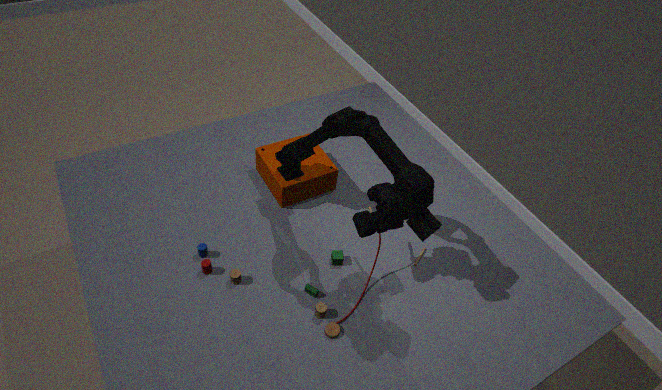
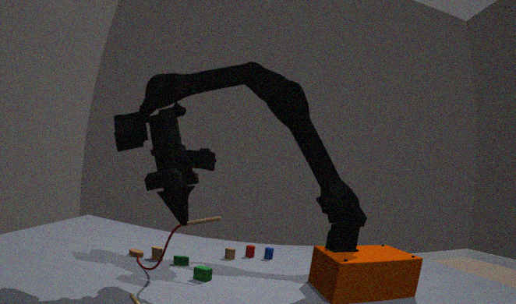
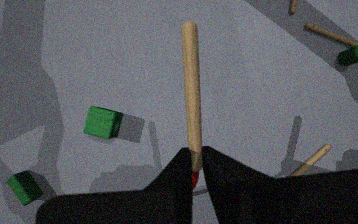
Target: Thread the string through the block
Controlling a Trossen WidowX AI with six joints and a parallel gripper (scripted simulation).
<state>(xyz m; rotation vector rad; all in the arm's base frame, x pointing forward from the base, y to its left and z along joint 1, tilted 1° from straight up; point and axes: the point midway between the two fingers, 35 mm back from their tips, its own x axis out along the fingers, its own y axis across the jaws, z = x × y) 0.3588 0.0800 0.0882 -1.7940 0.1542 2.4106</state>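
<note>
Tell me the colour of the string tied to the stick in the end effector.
Red. The string shows best in the top view, running from the held stick down to the round button.

Bare test room; grey mat (image 1: 150,186), plain walls (image 2: 390,98).

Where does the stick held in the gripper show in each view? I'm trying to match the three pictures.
Top: only a pale tip peeks out left of the wrist, right of centre.
Exterior: lower centre-left, the stick juts right from the gripper.
Wrist: centre, pointing up.
Shared landmark: the red string at the stick's gripped end.
</note>
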